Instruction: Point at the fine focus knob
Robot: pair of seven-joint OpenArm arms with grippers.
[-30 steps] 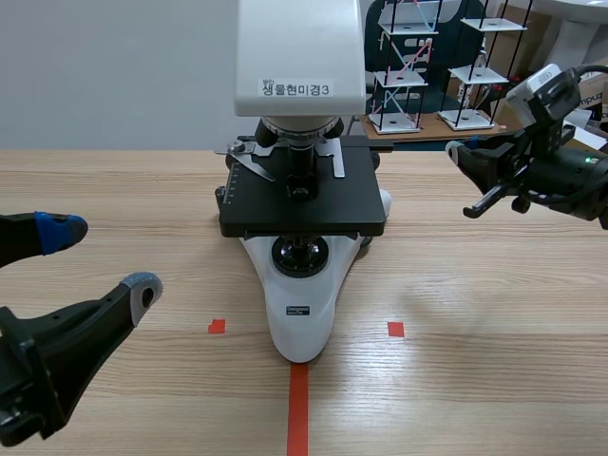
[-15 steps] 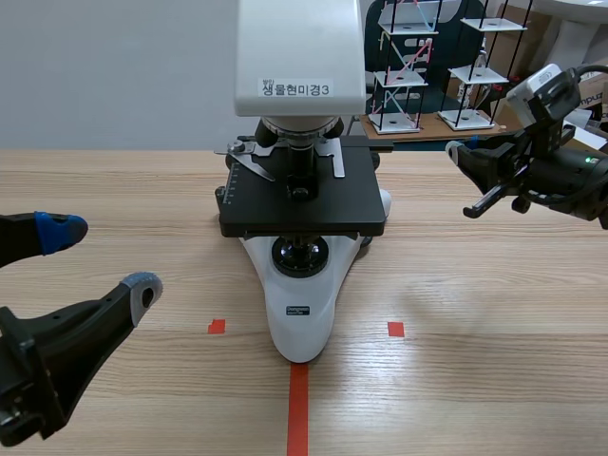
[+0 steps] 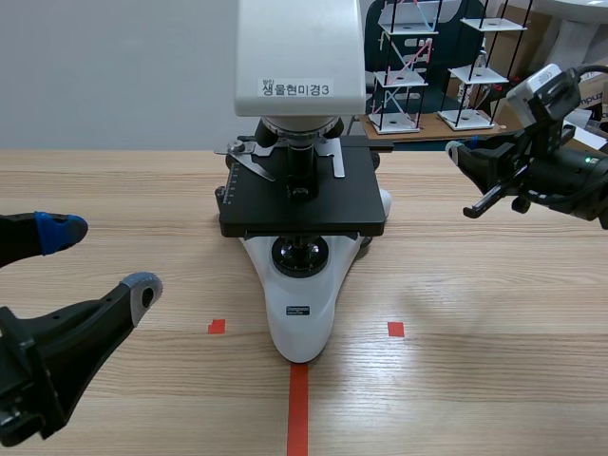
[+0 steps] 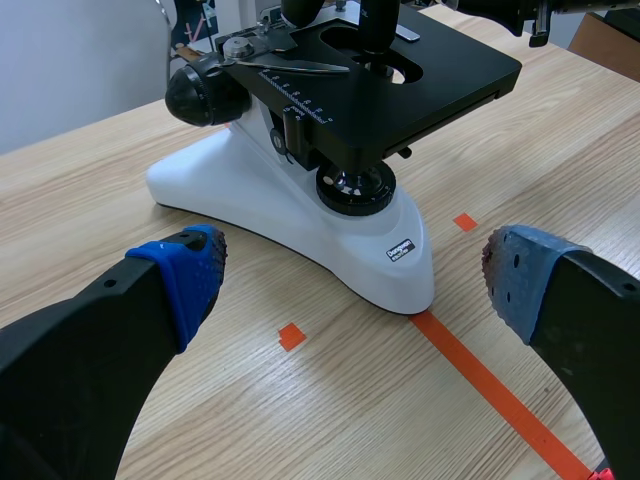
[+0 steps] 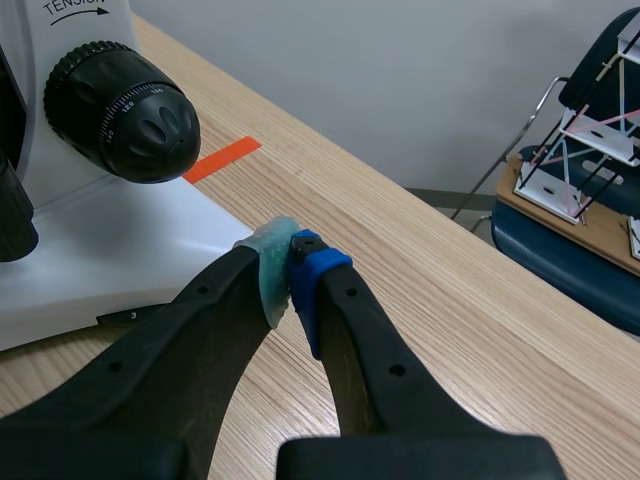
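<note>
Right gripper [image 5: 290,265]: clenched, empty, near the bench's far edge.
Small black ribbed fine focus knob [image 5: 160,125]: on white plastic microscope [image 5: 120,240]; we advance the tip straight, stopping just short.

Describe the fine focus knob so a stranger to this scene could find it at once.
Start at the white microscope. On its side facing the right end effector sits a black double knob, next to the word TENSION. The fine focus knob is the smaller lobed cap at its tip, not the wider ribbed ring behind.
</note>
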